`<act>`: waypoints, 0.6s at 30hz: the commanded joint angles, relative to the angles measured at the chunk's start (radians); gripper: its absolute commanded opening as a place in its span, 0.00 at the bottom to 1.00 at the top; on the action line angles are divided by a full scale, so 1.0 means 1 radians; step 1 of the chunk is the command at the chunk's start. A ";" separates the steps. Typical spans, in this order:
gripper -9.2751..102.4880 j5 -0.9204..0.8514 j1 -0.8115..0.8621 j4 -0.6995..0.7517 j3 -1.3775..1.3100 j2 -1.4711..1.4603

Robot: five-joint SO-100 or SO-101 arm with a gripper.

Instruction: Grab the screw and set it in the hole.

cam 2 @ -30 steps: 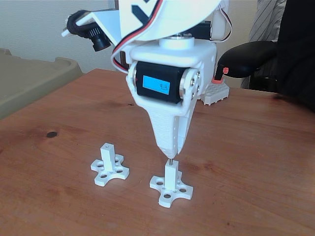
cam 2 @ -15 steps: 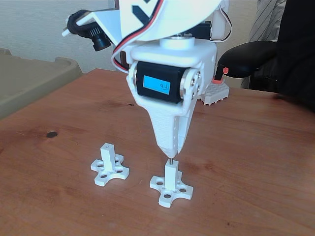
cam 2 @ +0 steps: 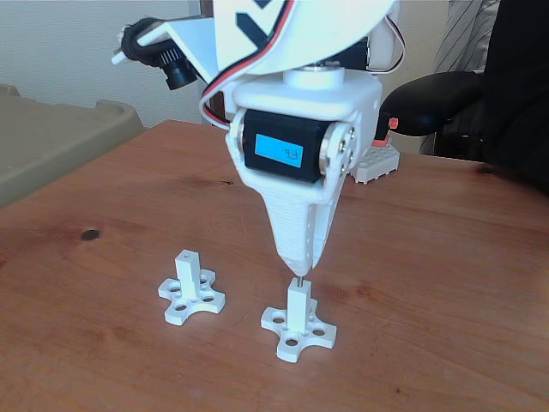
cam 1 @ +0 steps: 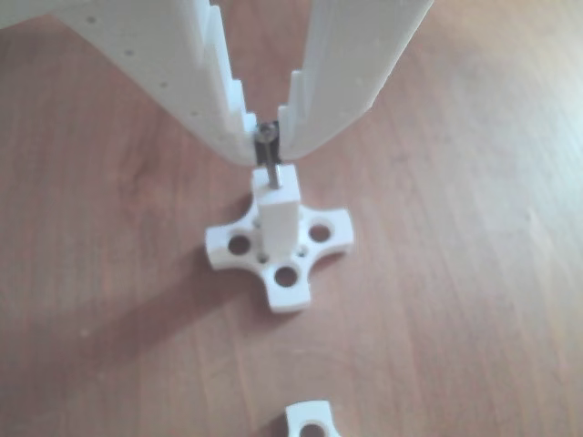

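Since the tool [cam 1: 267,146] pinches its head, the screw [cam 1: 270,168], light, stiff, slippery, enters the hole [cam 1: 274,190] mid-desk.

White fingers [cam 1: 228,100] pinch a silver screw [cam 1: 267,150] between their tips. Directly below them stands a white post [cam 1: 278,214] on a white cross-shaped base. The counter [cam 2: 446,283] is reddish-brown wood with darker grain. Above the fingers, a black motor carries a bright blue label [cam 2: 282,153].
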 commanded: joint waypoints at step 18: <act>0.04 -0.011 -0.003 -0.018 -0.052 0.018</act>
